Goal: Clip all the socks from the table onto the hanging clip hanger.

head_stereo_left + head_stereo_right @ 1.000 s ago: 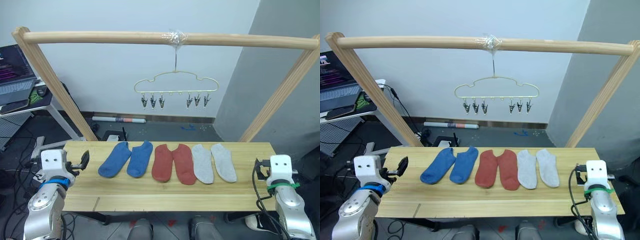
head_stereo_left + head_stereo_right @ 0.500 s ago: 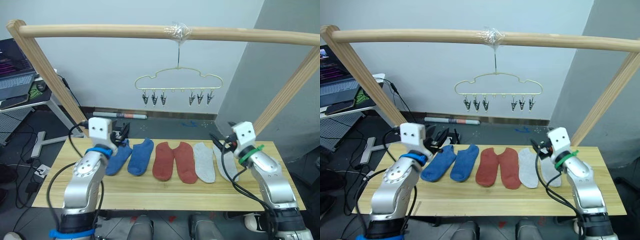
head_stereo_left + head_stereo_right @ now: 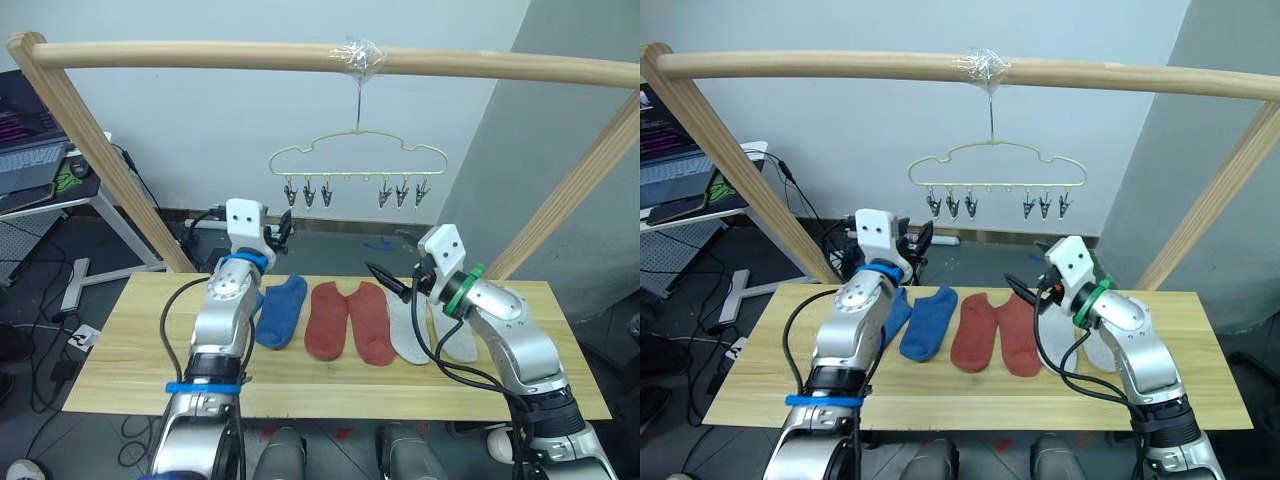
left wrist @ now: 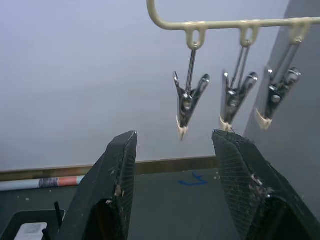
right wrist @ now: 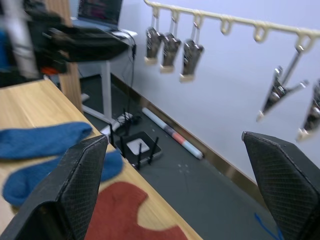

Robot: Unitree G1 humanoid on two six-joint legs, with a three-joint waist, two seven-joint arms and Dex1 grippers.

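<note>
The pale-yellow clip hanger [image 3: 357,165] hangs by its hook from the round wooden pole [image 3: 200,57], with metal clips [image 4: 189,102] in two groups of three along its bar. Blue socks [image 3: 283,308], brick-red socks [image 3: 348,320] and light grey socks [image 3: 405,325] lie in a row on the table [image 3: 140,340]. One blue sock [image 3: 897,312] is mostly hidden behind my left arm. My left gripper [image 3: 283,226] is open and empty, raised over the table's back edge below the left clips. Over the grey socks, my right gripper [image 3: 385,280] is open and empty.
The pole frame's slanted legs [image 3: 95,160] [image 3: 565,200] rise from both back corners of the table. A side desk with a laptop [image 3: 30,150] stands at the far left. Cables and a small black device [image 5: 140,147] lie on the floor behind the table.
Both arms rose from the table's ends and swung inward: the left gripper now points up at the left clips, the right one hovers over the grey socks. The socks have not moved.
</note>
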